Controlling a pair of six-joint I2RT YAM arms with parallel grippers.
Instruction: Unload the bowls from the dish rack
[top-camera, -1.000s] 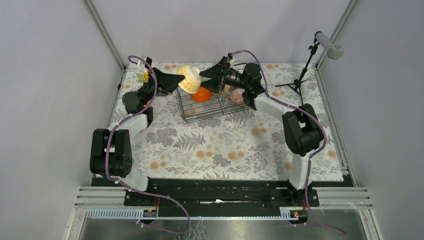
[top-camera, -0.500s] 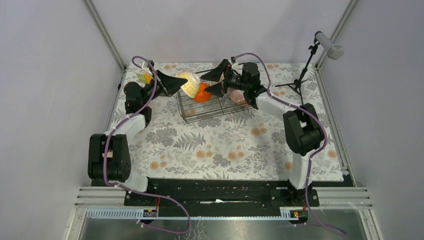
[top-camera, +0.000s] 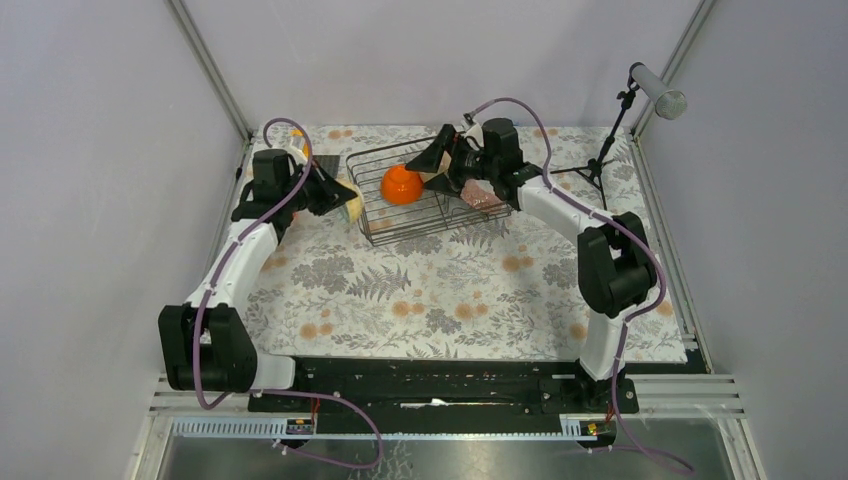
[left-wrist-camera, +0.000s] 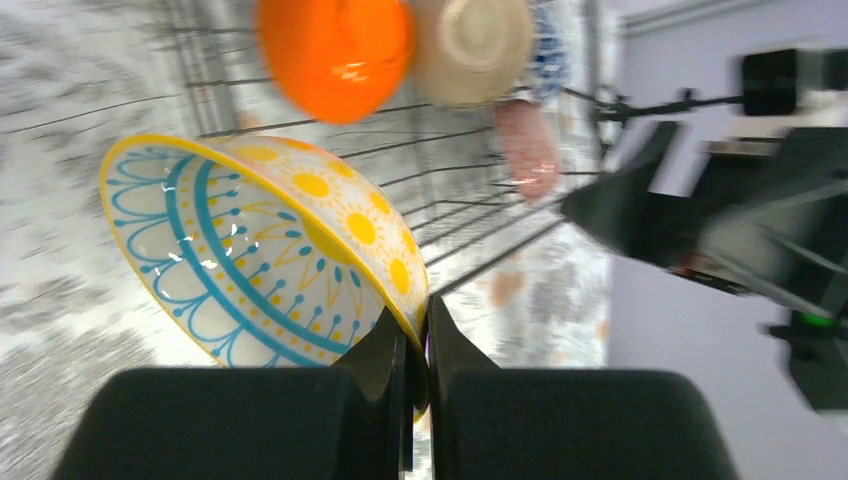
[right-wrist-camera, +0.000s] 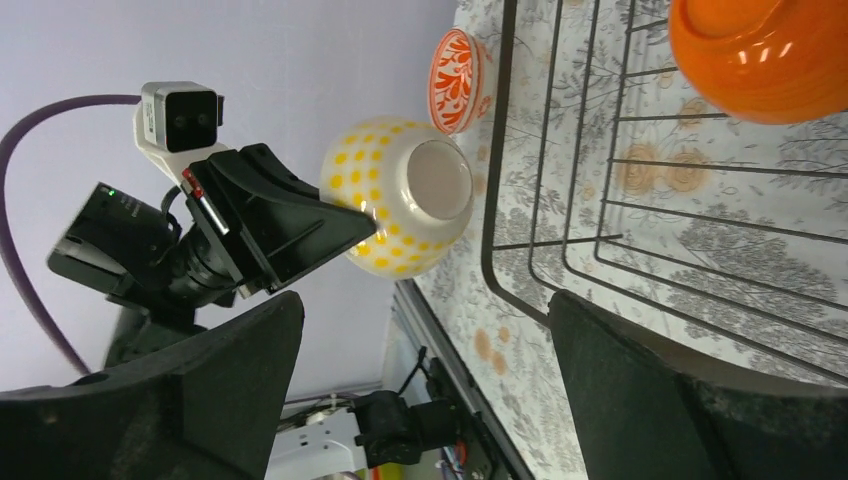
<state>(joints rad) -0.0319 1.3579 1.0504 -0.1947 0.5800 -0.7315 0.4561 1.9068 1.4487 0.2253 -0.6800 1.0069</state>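
Both arms reach out from the near edge over the flowered surface (top-camera: 430, 290). Left tool (left-wrist-camera: 418, 335) is pinched narrow on the rim of the yellow-dotted bowl (left-wrist-camera: 260, 250); one finger is inside the rim and one outside. The bowl is tipped on its side, so its blue-and-yellow inner pattern shows in the left wrist view. From above, this bowl (top-camera: 352, 209) sits just outside the near left corner of the rack (top-camera: 420, 225); cannot tell whether it touches the surface. The rack is a black wire basket standing on the surface further back, in the middle. Orange bowl (top-camera: 401, 184) sits inside it toward the left. Pink bowl (top-camera: 483, 197) is inside toward the right, partly under the right arm. The left wrist view also shows a beige bowl (left-wrist-camera: 472, 45) just beside the orange one. Right tool (top-camera: 420, 172) hangs over the rack near the orange bowl, fingers spread wide with nothing between them. In the right wrist view a small red-and-white bowl (right-wrist-camera: 455, 80) stands on the surface outside the rack's left side. Microphone stand (top-camera: 608, 140) stands at the far right corner
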